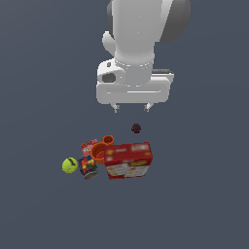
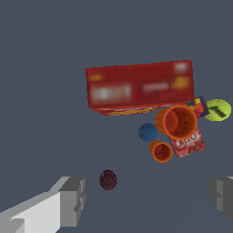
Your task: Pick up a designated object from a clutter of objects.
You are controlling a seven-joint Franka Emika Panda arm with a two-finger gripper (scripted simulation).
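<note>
Gripper (image 1: 131, 108) is held pointing straight down above the maroon ball (image 1: 136, 128), jaws spread wide, nothing gripped.

Arm points down; gripper (image 1: 131, 107) wide open, seemingly holding nothing.

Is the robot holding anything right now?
No. The tool is open and empty, above the floor, and the little maroon ball lies free below it.

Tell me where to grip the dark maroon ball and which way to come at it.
Grip the dark maroon ball across its widest middle, coming straight down. It is round and lies apart from the orange cups and box, so the open gripper probably has room either side.
</note>
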